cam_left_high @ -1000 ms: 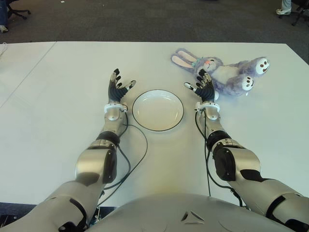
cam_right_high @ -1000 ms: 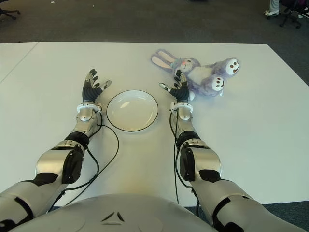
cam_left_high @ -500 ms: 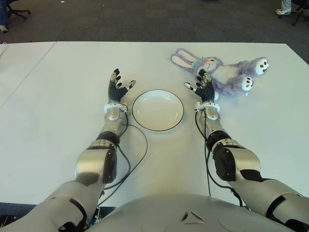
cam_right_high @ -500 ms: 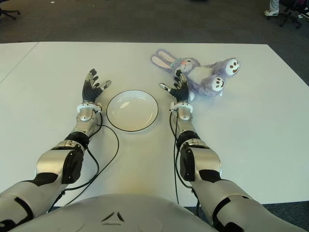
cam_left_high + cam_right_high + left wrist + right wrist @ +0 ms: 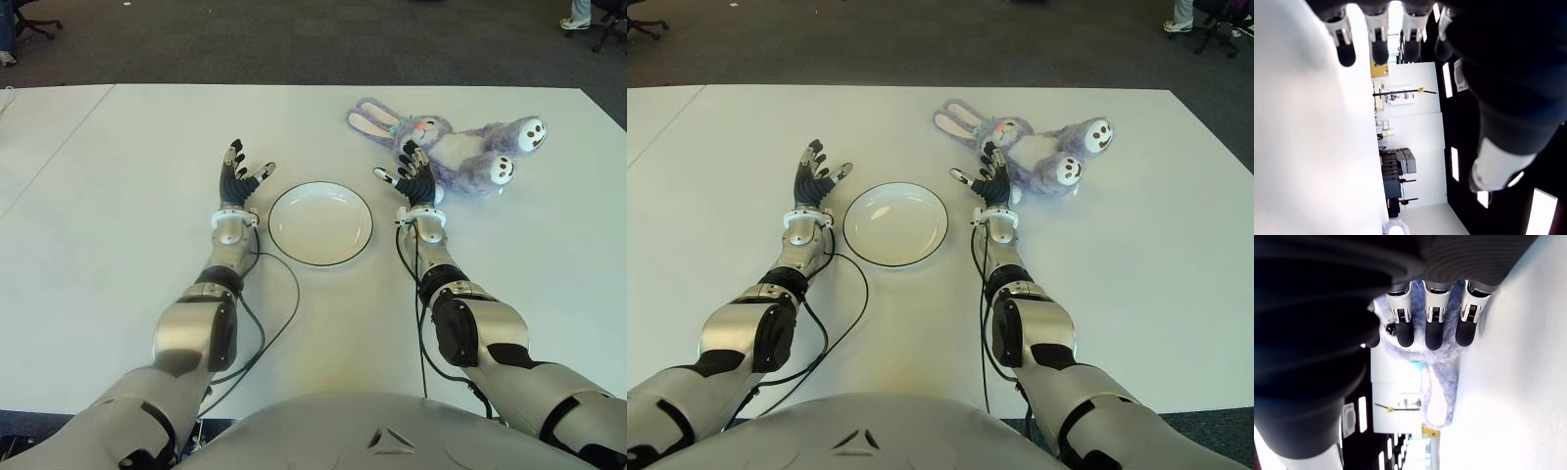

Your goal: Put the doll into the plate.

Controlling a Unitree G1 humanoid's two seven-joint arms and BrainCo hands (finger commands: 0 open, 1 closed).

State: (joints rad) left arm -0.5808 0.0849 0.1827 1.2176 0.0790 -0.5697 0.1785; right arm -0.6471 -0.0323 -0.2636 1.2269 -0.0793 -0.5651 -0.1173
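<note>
A purple plush rabbit doll (image 5: 453, 150) lies on its side at the back right of the white table, its long ears toward the left. The white plate (image 5: 320, 223) with a dark rim sits at the table's middle, with nothing in it. My right hand (image 5: 411, 179) is open, palm inward, just in front of the doll's body, its fingertips (image 5: 1431, 328) close to the fur but not holding it. On the plate's left, my left hand (image 5: 238, 179) is open as well and holds nothing.
Black cables (image 5: 266, 323) trail from both wrists across the white table (image 5: 118, 245). A seam in the tabletop runs along the far left. Dark carpet lies beyond the far edge, with chair wheels and a person's shoe at the corners.
</note>
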